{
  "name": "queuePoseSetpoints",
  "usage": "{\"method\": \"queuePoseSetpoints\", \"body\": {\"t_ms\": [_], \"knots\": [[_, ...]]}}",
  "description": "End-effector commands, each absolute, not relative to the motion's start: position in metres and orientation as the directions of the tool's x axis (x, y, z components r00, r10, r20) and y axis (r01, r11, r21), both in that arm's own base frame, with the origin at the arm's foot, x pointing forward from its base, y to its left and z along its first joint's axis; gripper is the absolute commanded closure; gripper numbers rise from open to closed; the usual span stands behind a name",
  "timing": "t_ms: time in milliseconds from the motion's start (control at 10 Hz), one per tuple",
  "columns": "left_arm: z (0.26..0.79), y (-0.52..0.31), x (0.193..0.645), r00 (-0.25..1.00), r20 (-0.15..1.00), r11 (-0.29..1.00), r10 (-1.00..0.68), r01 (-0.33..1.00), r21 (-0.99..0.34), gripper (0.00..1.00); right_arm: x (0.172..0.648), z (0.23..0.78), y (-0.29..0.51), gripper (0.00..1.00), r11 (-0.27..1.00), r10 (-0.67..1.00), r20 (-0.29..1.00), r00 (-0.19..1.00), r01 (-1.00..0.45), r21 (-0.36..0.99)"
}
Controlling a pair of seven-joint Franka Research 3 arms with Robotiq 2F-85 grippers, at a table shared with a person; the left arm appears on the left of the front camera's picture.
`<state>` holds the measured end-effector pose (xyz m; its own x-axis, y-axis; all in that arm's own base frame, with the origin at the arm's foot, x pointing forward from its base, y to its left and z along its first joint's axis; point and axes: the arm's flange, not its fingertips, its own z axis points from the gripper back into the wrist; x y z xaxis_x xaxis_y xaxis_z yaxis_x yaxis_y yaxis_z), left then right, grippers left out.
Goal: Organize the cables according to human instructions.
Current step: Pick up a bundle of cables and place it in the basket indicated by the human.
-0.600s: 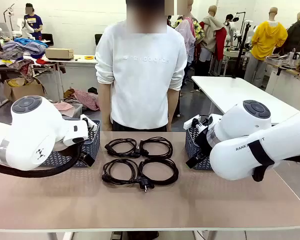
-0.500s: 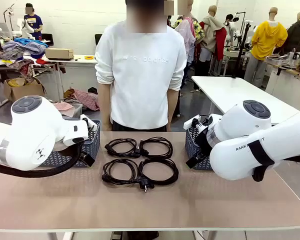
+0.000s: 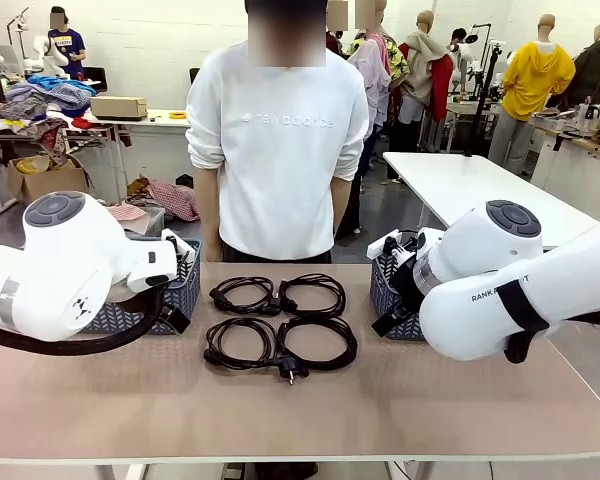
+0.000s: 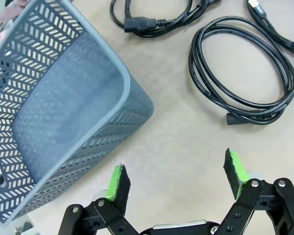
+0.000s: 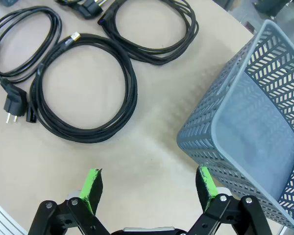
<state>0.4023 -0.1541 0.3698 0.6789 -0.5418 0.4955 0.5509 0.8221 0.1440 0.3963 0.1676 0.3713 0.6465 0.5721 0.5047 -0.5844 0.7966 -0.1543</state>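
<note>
Several black coiled cables lie in a two-by-two block mid-table: back-left [image 3: 242,294], back-right [image 3: 315,293], front-left [image 3: 238,343], front-right [image 3: 320,342]. My left gripper [image 4: 175,164] hangs open over bare table, between the left basket [image 4: 137,105] and the nearest cable coil [image 4: 195,63]; nothing is between its green pads. A second cable's plug [image 4: 137,22] lies farther off. My right gripper [image 5: 149,172] is also open and empty above the table, with a large cable coil [image 5: 130,93] ahead on its left and the right basket [image 5: 220,122] on its right.
Two grey perforated baskets stand at the table's far side, one left [image 3: 185,290] and one right [image 3: 385,290] of the cables; both look empty inside. A person in a white sweatshirt [image 3: 278,140] stands at the far edge, arms behind the back. Bare tabletop [image 3: 300,410] runs along the front.
The person has shifted slightly to the left. Neither arm nor any cable has moved.
</note>
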Motion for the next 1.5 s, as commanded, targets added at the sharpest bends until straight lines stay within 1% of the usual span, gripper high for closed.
{"method": "queuePoseSetpoints", "body": {"t_ms": [0,400,500,700,800,1000,1100,1200,1400], "knots": [[0.370,-0.153,0.403,0.681,0.497,0.824,-0.538,0.548,0.142,0.00,0.396,0.371,0.168,0.00,0.797,0.572,0.505,0.647,-0.584,-0.154],[0.370,-0.153,0.403,0.681,0.497,0.824,-0.538,0.548,0.142,0.00,0.396,0.371,0.168,0.00,0.797,0.572,0.505,0.647,-0.584,-0.154],[0.370,-0.154,0.402,0.679,0.496,0.822,-0.542,0.551,0.144,0.00,0.402,0.381,0.166,0.00,0.798,0.566,0.512,0.646,-0.585,-0.144],[0.395,-0.142,0.404,0.666,0.511,0.820,-0.543,0.550,0.156,0.00,0.411,0.409,0.159,0.00,0.786,0.563,0.515,0.646,-0.612,-0.091],[0.410,-0.132,0.405,0.652,0.526,0.811,-0.546,0.568,0.139,0.00,0.415,0.425,0.153,0.00,0.774,0.558,0.524,0.643,-0.632,-0.049],[0.443,-0.110,0.409,0.620,0.546,0.773,-0.564,0.629,0.085,0.00,0.420,0.453,0.137,0.00,0.747,0.571,0.535,0.623,-0.665,-0.024],[0.460,-0.102,0.412,0.606,0.564,0.744,-0.561,0.668,0.023,0.00,0.422,0.461,0.130,0.00,0.724,0.581,0.538,0.611,-0.690,0.001],[0.475,-0.094,0.418,0.589,0.551,0.707,-0.590,0.707,0.002,0.00,0.424,0.466,0.123,0.00,0.709,0.584,0.547,0.600,-0.705,0.017],[0.498,-0.077,0.424,0.569,0.543,0.682,-0.618,0.732,0.009,0.00,0.425,0.479,0.105,0.00,0.688,0.582,0.565,0.584,-0.724,0.040]]}}
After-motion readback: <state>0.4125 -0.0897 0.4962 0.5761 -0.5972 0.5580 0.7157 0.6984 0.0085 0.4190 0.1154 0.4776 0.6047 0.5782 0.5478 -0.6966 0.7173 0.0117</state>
